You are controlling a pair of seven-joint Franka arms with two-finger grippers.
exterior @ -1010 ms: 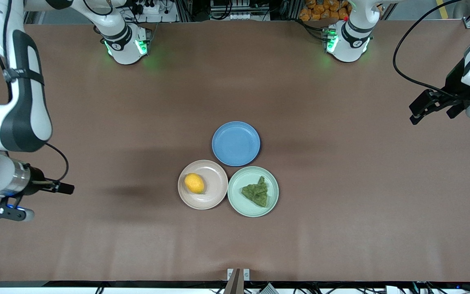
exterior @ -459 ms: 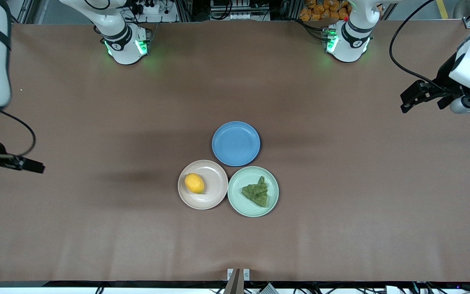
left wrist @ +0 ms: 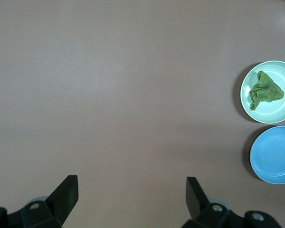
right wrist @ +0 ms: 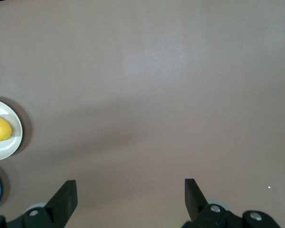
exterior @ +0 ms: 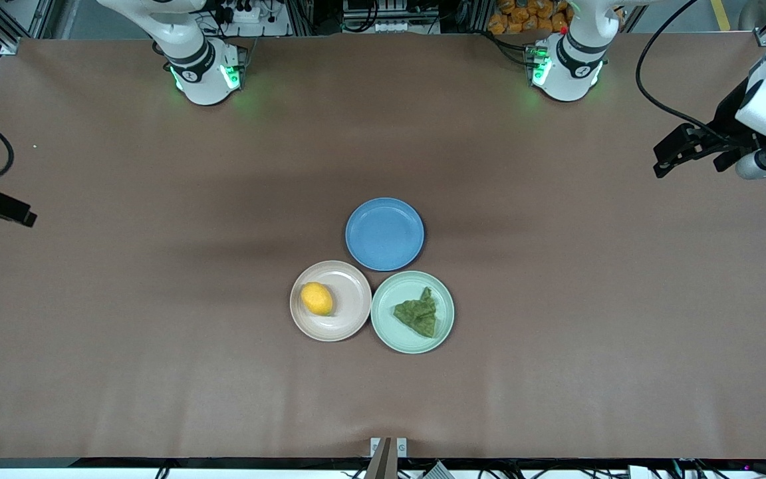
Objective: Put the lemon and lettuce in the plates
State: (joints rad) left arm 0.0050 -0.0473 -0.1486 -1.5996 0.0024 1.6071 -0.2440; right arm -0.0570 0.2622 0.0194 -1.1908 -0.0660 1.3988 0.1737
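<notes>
While both fingers (left wrist: 66,194) (right wrist: 66,194) gape, lemon (exterior: 316,298) on beige plate (exterior: 353,319), lettuce (exterior: 417,315) on mint plate (exterior: 389,329) — blue plate (exterior: 384,233) bare.

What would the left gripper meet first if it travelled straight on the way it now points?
Probably only bare table. The left gripper is open and points down at brown tabletop; the mint green plate with the lettuce and the blue plate lie off to one side, outside that line.

The left gripper (left wrist: 130,202) hung over its end of the table, fingers spread wide. The right gripper (right wrist: 130,202) did likewise, fingers apart.
</notes>
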